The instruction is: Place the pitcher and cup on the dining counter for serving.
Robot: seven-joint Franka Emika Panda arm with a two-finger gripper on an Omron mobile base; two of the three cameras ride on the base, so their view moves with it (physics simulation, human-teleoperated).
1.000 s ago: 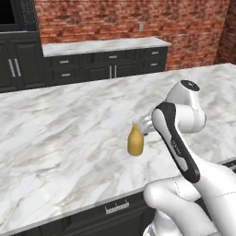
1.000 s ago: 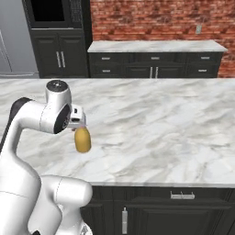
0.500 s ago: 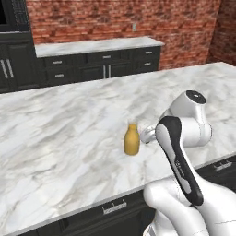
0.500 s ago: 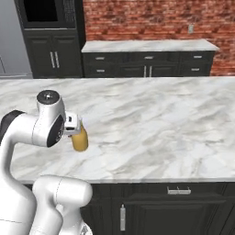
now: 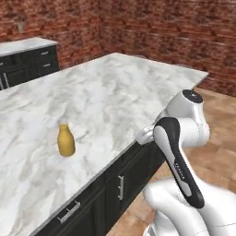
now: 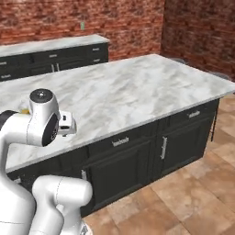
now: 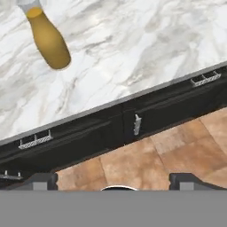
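Base has swung away: pitcher (image 5: 66, 141) now stands alone on the dining counter (image 5: 115, 87), at 11 o'clock in the hand view; gripper (image 7: 113, 179) jaws apart, empty, cup next

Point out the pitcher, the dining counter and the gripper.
pitcher (image 5: 66, 142): left base view, rounded body.
dining counter (image 5: 115, 87): left base view, bare marble top.
gripper (image 7: 113, 181): hand view, midway between the tips.

marble dining counter (image 6: 137, 87), dark cabinets (image 6: 151, 151)
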